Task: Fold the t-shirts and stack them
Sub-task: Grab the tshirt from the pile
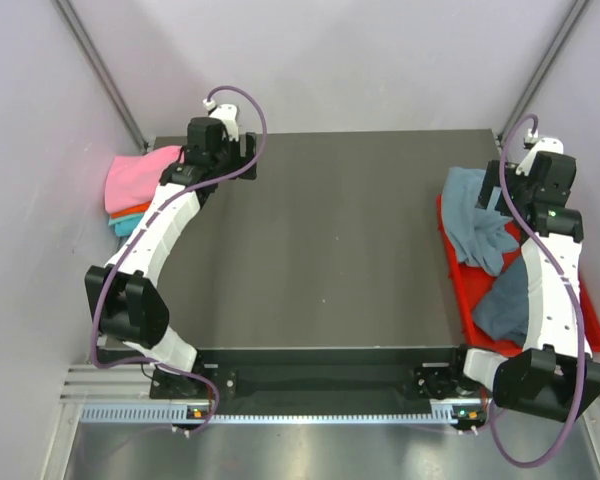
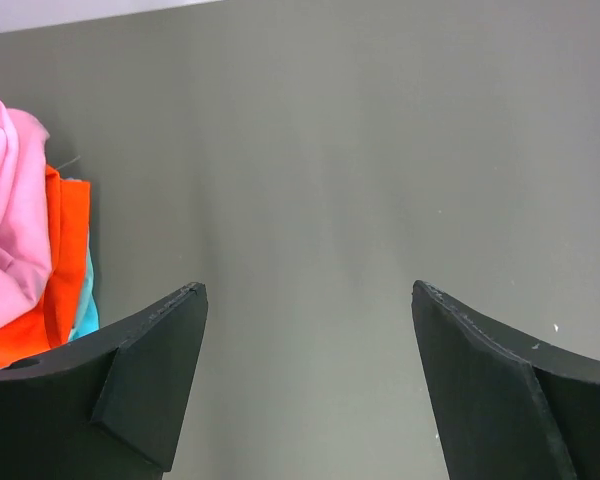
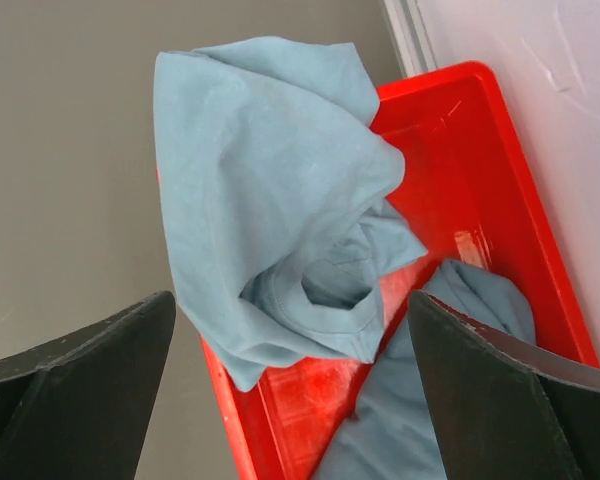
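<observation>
**Item 1. Finished pile, far-left corner of the surface [image 1: 330, 240].** A pink shirt [image 1: 138, 175] lies on top, with an orange shirt [image 1: 130, 211] under it and a teal shirt [image 1: 123, 226] showing at the bottom edge. The top layer looks a little rumpled from the left wrist view. I take these three as done.

**Item 2. Left fingers [image 2: 150, 370].** They are spread wide and hold nothing. They hover over bare surface just beside the pile, apart from it.

**Item 3. Middle of the surface.** No shirt is laid out here for folding.

**Item 4. Red tray [image 1: 458, 285], at the right edge.** It holds the unfolded stock. One blue-grey shirt [image 3: 270, 200] sits crumpled at the far end and spills over the tray's inner wall onto the surface. A second blue-grey shirt [image 3: 420, 400] is bunched nearer the arm bases. Whether more shirts lie beneath these I cannot tell.

**Item 5. Right fingers [image 3: 80, 380].** They are spread wide and empty, poised directly above the crumpled shirt without touching it.

**Step in hand (judgement).** The job is between garments, about to fetch the next shirt from the tray.

**Next move calls for (judgement).**
- The right arm should descend and pinch a single layer of the top shirt, ideally near the collar or a shoulder.
- The lift should leave the second shirt behind.
- The shirt then needs dragging to the middle, where the left fingers can help spread it flat.
</observation>
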